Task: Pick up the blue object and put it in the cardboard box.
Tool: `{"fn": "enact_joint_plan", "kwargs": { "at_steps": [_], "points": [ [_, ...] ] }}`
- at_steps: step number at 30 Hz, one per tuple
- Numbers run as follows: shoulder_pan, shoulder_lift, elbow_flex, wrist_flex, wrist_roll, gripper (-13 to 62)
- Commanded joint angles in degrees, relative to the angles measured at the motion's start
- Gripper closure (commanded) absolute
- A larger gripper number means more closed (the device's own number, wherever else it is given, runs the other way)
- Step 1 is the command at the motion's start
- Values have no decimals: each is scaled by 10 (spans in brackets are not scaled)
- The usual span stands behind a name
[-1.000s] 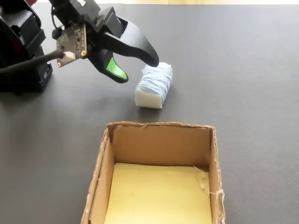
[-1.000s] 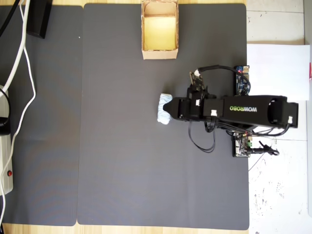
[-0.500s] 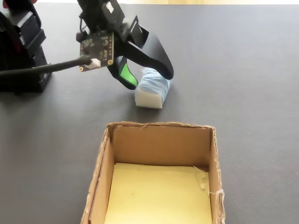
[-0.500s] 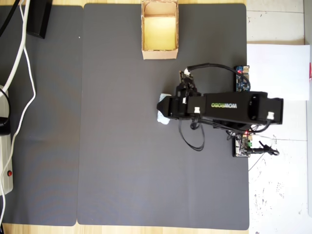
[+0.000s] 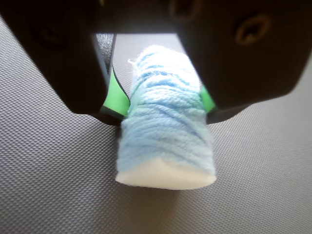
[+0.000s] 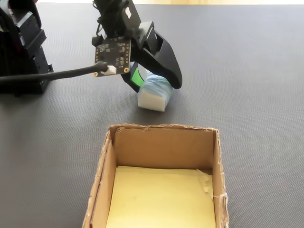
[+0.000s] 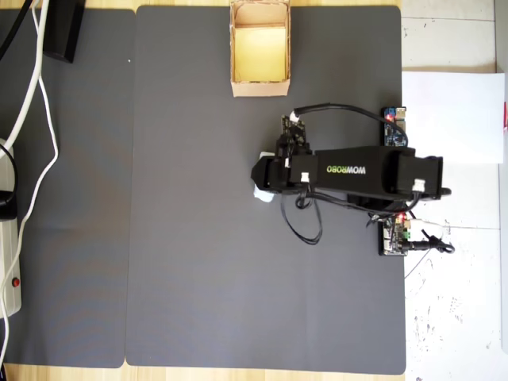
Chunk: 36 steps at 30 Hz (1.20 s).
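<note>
In the wrist view the blue object (image 5: 165, 131), a pale blue yarn-wrapped roll with a white end, lies on the dark mat. My gripper (image 5: 163, 109) is shut on it, and the green pads (image 5: 117, 97) press its two sides. The fixed view shows the roll (image 6: 154, 92) with its white end resting on the mat under the gripper (image 6: 153, 81). The cardboard box (image 6: 161, 129) stands open in the foreground, its yellow floor bare. From overhead, the box (image 7: 259, 87) sits at the top of the mat, well apart from the roll (image 7: 261, 193), which is mostly hidden under the arm.
The arm's base and circuit boards (image 7: 394, 234) stand at the mat's right edge in the overhead view. White cables (image 7: 36, 95) and a power strip run along the left. A black motor block (image 6: 23, 52) stands at the upper left of the fixed view.
</note>
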Motion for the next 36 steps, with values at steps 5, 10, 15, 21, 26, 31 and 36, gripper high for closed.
{"fn": "enact_joint_plan", "kwargs": {
  "at_steps": [5,10,15,21,26,31,36],
  "points": [
    [3,-5,-15,-36,-10,367],
    [1,17,5,-85,-10,372],
    [3,61,42,-133,-5,372],
    [11,124,107,-216,-2,372],
    [19,185,164,-284,-2,372],
    [24,260,226,-337,-2,372],
    [31,308,250,-341,-3,372]
  ]
}}
